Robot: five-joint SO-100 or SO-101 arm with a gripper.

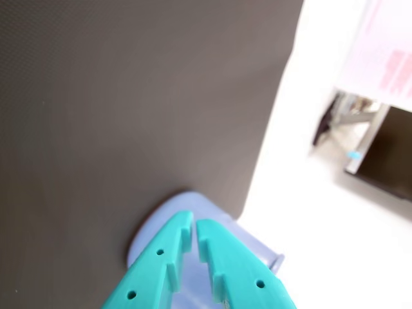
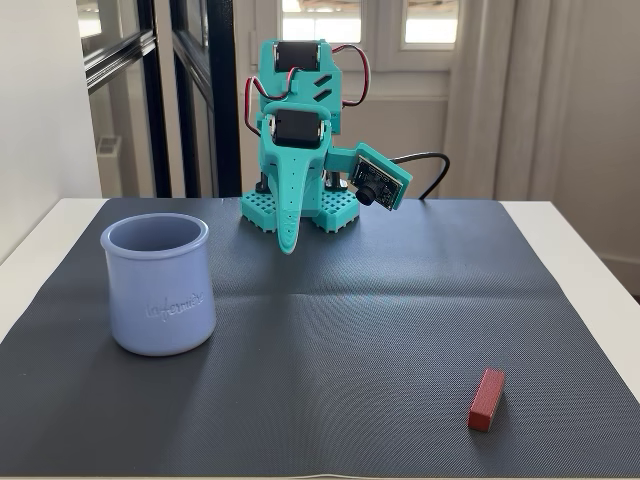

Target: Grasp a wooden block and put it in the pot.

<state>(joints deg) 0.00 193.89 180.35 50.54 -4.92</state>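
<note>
The wooden block [image 2: 487,398], a small red-brown bar, lies on the dark mat at the front right in the fixed view, far from the arm. It is out of the wrist view. The pot [image 2: 158,285], a pale lavender-blue jar with script on its side, stands upright and looks empty at the left of the mat. My teal gripper [image 2: 287,245] hangs folded at the arm's base at the back, tip pointing down just above the mat. In the wrist view my gripper [image 1: 194,221] is shut and empty, and the pot [image 1: 149,228] shows blurred behind its fingertips.
The dark grey mat [image 2: 350,330] covers most of the white table [image 2: 600,280]. The arm's base [image 2: 300,205] stands at the mat's back edge, with a cable running off to the right. A wall and windows lie behind the table.
</note>
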